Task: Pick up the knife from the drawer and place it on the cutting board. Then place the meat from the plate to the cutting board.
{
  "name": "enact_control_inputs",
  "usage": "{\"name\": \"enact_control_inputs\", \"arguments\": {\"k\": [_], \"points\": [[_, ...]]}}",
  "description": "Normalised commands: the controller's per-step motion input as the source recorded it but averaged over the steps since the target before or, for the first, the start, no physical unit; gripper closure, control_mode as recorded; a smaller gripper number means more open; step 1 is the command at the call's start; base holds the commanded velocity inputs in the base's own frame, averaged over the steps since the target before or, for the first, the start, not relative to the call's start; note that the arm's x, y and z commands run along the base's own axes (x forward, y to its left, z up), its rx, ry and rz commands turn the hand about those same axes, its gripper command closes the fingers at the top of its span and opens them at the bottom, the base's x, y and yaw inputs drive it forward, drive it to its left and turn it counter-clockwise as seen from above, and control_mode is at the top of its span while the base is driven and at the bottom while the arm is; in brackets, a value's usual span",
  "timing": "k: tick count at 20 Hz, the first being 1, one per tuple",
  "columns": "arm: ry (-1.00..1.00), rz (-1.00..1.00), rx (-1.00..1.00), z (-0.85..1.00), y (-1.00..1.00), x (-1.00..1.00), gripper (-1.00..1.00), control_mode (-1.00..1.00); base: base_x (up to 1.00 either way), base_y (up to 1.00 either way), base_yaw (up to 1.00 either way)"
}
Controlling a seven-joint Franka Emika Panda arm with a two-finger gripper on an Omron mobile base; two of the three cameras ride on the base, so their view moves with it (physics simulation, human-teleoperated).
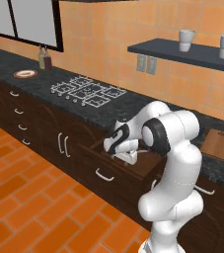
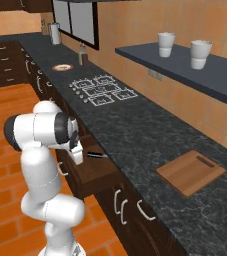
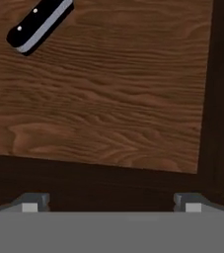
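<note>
The drawer (image 2: pixel 96 172) stands pulled out under the counter, its white bar handle (image 1: pixel 103 175) facing the room. The knife (image 2: pixel 96 154) lies on the drawer floor; its black handle (image 3: pixel 38 23) shows at the upper left of the hand view, the blade out of frame. My gripper (image 3: pixel 111 203) hangs open just above the drawer's front wall (image 1: pixel 128 157), holding nothing, well short of the knife. The cutting board (image 2: pixel 190 171) lies bare on the counter to the right. The plate (image 1: pixel 25 73) sits far left with a small tan piece of meat (image 2: pixel 62 66) on it.
A stovetop (image 1: pixel 88 90) lies on the dark counter between plate and drawer. Two bottles (image 1: pixel 45 60) stand beside the plate. A wall shelf (image 2: pixel 185 62) carries two white cups above the counter. Orange tiled floor (image 1: pixel 29 197) spreads to the left.
</note>
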Motion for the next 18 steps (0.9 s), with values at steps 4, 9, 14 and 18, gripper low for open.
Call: {"name": "enact_control_inputs", "arguments": {"k": [4, 9, 14, 18], "points": [[0.1, 0.0, 0.12, 0.0, 0.12, -0.1, -1.0, -1.0, 0.0, 0.0, 0.0], [0.12, 0.0, 0.19, 0.0, 0.31, -0.3, -1.0, -1.0, 0.0, 0.0, 0.0], [0.08, 0.0, 0.12, -0.04, 0.57, -0.41, -1.0, -1.0, 0.0, 0.0, 0.0], [0.03, -0.01, 0.02, -0.3, 0.92, -0.44, -1.0, -1.0, 0.0, 0.0, 0.0]]}}
